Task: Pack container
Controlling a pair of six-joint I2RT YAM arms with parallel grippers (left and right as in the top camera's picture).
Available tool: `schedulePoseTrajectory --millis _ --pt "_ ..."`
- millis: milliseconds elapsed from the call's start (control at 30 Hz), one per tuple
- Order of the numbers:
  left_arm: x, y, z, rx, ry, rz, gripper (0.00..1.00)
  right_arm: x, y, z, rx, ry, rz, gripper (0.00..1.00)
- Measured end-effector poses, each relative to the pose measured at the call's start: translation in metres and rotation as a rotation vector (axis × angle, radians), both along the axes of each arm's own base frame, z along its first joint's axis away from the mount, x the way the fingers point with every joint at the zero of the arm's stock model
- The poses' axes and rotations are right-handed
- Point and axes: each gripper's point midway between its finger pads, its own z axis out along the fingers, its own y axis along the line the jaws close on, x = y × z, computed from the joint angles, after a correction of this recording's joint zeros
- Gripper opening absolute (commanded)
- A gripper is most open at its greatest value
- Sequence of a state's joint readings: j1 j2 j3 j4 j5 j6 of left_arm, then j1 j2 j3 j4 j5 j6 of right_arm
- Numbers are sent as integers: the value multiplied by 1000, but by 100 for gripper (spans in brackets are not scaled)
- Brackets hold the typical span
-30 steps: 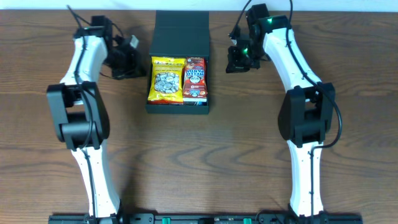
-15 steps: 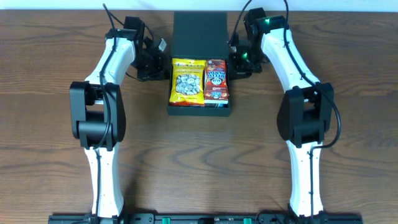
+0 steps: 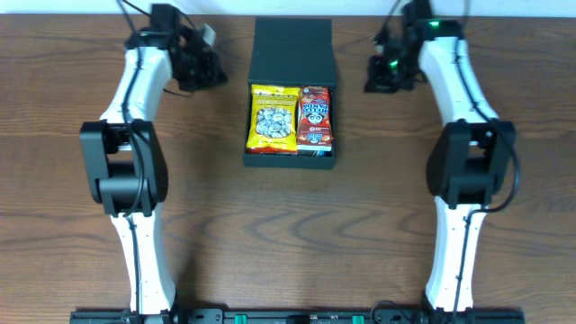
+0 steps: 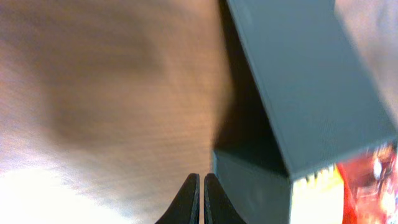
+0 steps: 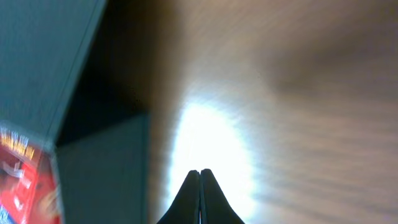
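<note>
The dark container (image 3: pixel 290 160) stands open at the table's far middle, its flap lid (image 3: pixel 292 49) raised behind it. Inside lie a yellow snack packet (image 3: pixel 272 118) and a red snack packet (image 3: pixel 314 117) side by side. My left gripper (image 3: pixel 205 67) is shut and empty, left of the lid, clear of the box. In the left wrist view its fingers (image 4: pixel 200 186) sit beside the container wall (image 4: pixel 249 186). My right gripper (image 3: pixel 378 74) is shut and empty, right of the box. In the right wrist view its fingers (image 5: pixel 199 180) hover over wood beside the container (image 5: pixel 99 174).
The wooden table (image 3: pixel 288 234) spreads in front of the box. Both arms reach from the near edge along the left and right sides. A bright glare lies on the wood in the right wrist view (image 5: pixel 211 149).
Both grippers have pulled outward and back from the box sides. The box moved right between the earliest frame and the middle one, then stayed put.
</note>
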State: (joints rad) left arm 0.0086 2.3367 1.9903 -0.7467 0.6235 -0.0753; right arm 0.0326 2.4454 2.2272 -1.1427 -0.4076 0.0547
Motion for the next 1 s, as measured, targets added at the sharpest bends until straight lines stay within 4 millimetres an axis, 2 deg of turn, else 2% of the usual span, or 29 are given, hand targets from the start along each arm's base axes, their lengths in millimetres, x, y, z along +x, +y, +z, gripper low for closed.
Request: schedulePoseTrajectory --millis 67,133,233,333,433,467,533,600,800,1000 --pt "14 13 6 -6 -40 49 6 14 -11 4 22 -50 -35 1" --pt "21 15 8 -9 -59 78 6 27 -6 9 49 -98 -44 1" --pt "30 7 0 -25 -61 108 6 44 17 10 132 -158 -30 1" --pt "37 -2 -18 -67 -40 132 6 52 40 -5 228 -154 -25 1" --pt "39 -8 -39 -114 7 159 6 50 53 -29 316 -88 -41 1" --pt "39 -11 -43 -132 20 162 6 46 57 -44 351 -40 -55 1" --pt "37 -17 -47 -156 43 163 6 43 62 -51 379 -13 -59 1" --pt "36 -27 -46 -171 48 152 6 43 69 -50 399 -11 -52 1" --pt "27 -71 -43 -192 50 71 6 36 98 -46 434 -1 -3 1" --pt "9 -74 -45 -233 128 38 6 23 100 -45 459 64 -6 1"
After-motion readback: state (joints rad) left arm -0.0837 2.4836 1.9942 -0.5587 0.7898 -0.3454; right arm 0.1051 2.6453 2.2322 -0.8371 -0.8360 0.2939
